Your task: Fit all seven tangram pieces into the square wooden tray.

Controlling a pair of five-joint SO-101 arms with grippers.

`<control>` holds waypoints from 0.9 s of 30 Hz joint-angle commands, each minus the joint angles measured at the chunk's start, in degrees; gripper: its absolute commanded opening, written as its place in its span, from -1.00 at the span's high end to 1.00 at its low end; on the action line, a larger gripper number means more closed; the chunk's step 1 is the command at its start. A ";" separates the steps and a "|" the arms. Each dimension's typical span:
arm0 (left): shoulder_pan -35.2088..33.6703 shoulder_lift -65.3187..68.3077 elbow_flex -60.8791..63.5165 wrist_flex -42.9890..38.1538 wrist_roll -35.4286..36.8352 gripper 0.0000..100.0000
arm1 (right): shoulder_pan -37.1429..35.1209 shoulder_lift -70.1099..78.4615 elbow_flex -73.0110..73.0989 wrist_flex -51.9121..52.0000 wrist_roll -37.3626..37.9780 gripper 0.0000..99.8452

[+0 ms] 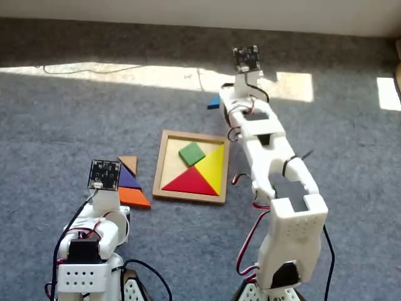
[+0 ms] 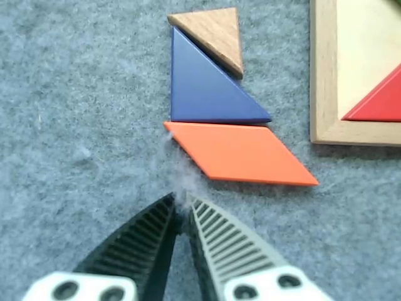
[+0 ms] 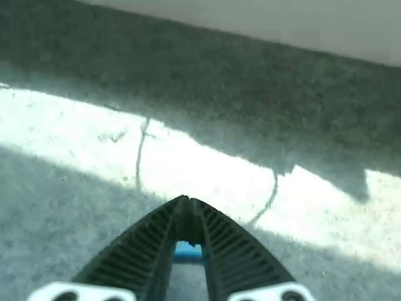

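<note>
The square wooden tray [image 1: 164, 164] lies mid-carpet holding a green square [image 1: 192, 153], a yellow triangle [image 1: 215, 164] and a red triangle [image 1: 187, 182]. Left of it lie a wooden triangle [image 2: 214, 34], a dark blue triangle [image 2: 202, 91] and an orange parallelogram [image 2: 241, 153]. My left gripper [image 2: 182, 204] is shut and empty, its tips just short of the orange piece's near edge. The right arm stretches far out, and its gripper [image 3: 186, 202] is shut. A light blue piece [image 1: 214, 101] lies beside it and shows through the slit between the fingers [image 3: 187, 252]. It is not pinched.
The tray's frame [image 2: 324, 75] stands just right of the three loose pieces. A thin cable [image 3: 141, 153] runs over the sunlit carpet beyond the right gripper, with a wall behind. The right arm's long body [image 1: 276, 163] lies along the tray's right side.
</note>
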 commanded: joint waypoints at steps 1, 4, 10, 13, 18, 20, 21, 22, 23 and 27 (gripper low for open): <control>0.75 -0.48 1.45 -0.79 -0.35 0.98 | -2.07 -3.91 2.68 -15.69 -0.53 0.99; 0.75 -0.48 1.45 -0.79 -0.35 0.98 | -2.59 -2.86 4.44 -19.21 -0.53 0.99; 0.75 -0.48 1.45 -0.79 -0.35 0.98 | -2.59 9.54 -3.82 -19.56 -0.53 0.99; 0.75 -0.48 1.45 -0.79 -0.35 0.98 | -2.51 16.92 -10.24 -19.56 -0.53 0.99; 0.75 -0.48 1.45 -0.79 -0.35 0.98 | -2.24 26.15 -19.21 -19.56 -0.53 0.99; 0.75 -0.48 1.45 -0.79 -0.35 0.98 | -2.15 26.95 -20.97 -19.12 -0.53 0.99; 0.75 -0.48 1.45 -0.79 -0.35 0.98 | -2.15 26.95 -21.23 -19.03 -0.53 0.99; 0.75 -0.48 1.45 -0.79 -0.35 0.98 | -2.15 26.95 -21.14 -18.95 -0.44 0.99; 0.75 -0.48 1.45 -0.79 -0.35 0.98 | -2.15 26.95 -20.44 -18.51 -0.44 0.99; 0.75 -0.48 1.45 -0.79 -0.35 0.98 | -0.84 25.80 -19.56 -8.48 -0.35 0.99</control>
